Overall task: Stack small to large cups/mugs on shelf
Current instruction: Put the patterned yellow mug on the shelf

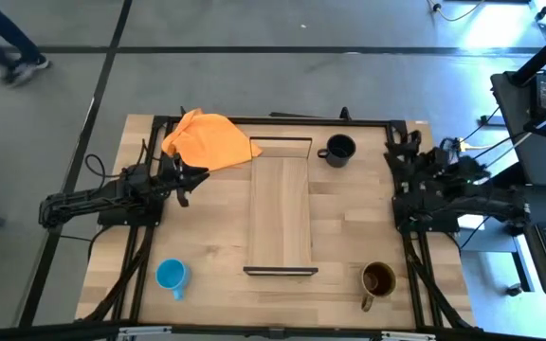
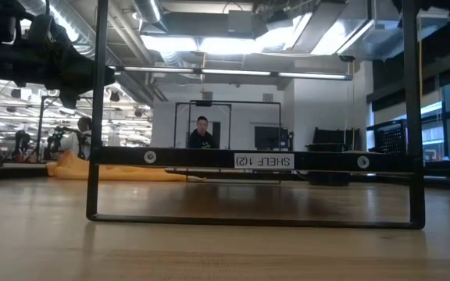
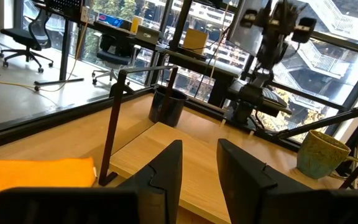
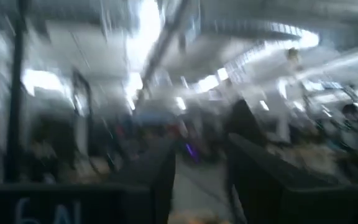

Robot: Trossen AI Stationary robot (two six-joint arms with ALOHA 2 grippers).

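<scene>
The shelf (image 1: pixel 280 210) is a long light-wood board lying mid-table, with dark rails at its short ends. The black mug (image 1: pixel 338 150) stands beside the shelf's far right corner, and the brown-olive mug (image 1: pixel 378 279) beside its near right corner. The blue mug (image 1: pixel 171 276) sits near the table's near left corner. My left gripper (image 1: pixel 192 180) hovers open left of the shelf, pointing toward it; its wrist view shows the open fingers (image 3: pixel 166 171), the black mug (image 3: pixel 166 107) and the brown-olive mug (image 3: pixel 321 155). My right gripper (image 4: pixel 201 180) is open, its arm folded at the table's right edge (image 1: pixel 415 180).
An orange cloth (image 1: pixel 207 139) lies crumpled at the far left, just beyond my left gripper. In the low view the shelf's near rail (image 2: pixel 256 160) fills the frame. A person (image 2: pixel 201 133) sits in the room beyond, and another walks past (image 1: pixel 12 47).
</scene>
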